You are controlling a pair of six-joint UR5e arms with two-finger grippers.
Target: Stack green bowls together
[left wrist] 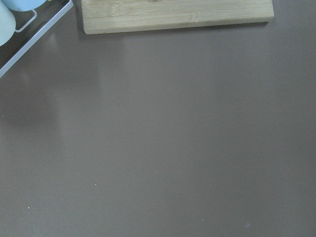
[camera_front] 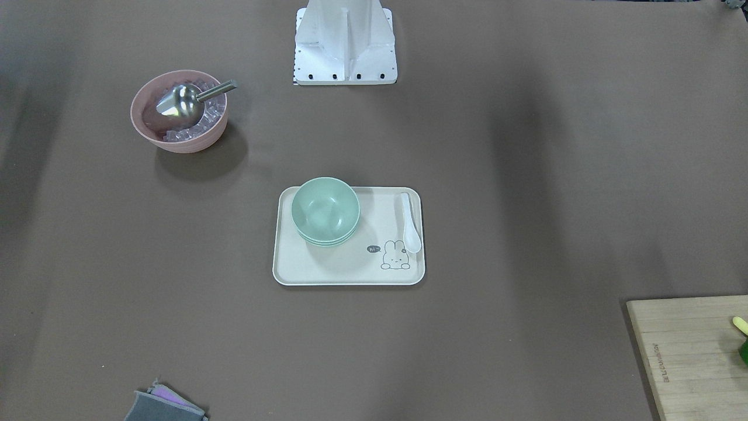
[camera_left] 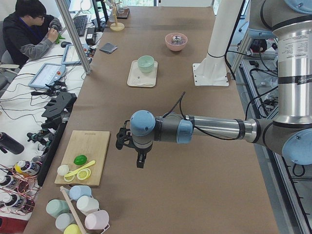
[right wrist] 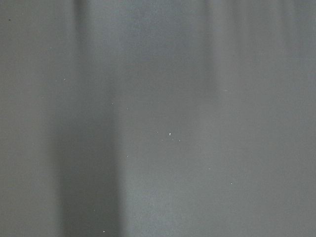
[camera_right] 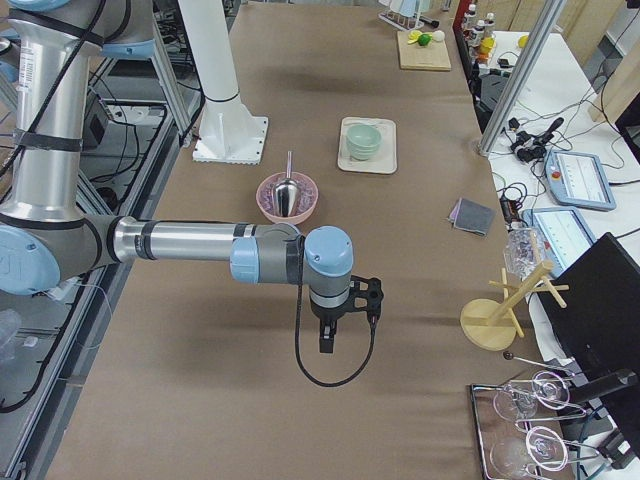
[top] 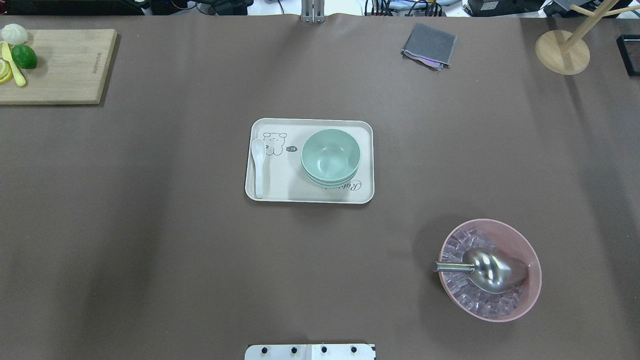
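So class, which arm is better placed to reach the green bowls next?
Right, marginally. The bowls sit stacked on the tray's right half; the spoon lies on its left. The left hand and right hand both hang far off at table ends.

Matte plastic green bowls (camera_front: 325, 211), a glossy metal scoop (camera_front: 181, 103), a wooden cutting board (top: 55, 65), brown matte desk (camera_front: 526, 204).

Soft, even light falls from above. Broad, faint shadow bands cross the brown desk (camera_front: 526, 234). In the front-facing view the pink bowl (camera_front: 179, 137) throws a blurred dark shadow on its near side, and its metal scoop (camera_front: 178, 104) glints with glare. The green bowls (camera_front: 325, 210) shade the tray (camera_front: 350, 272) only faintly. The right wrist view is dim, grey and streaked.
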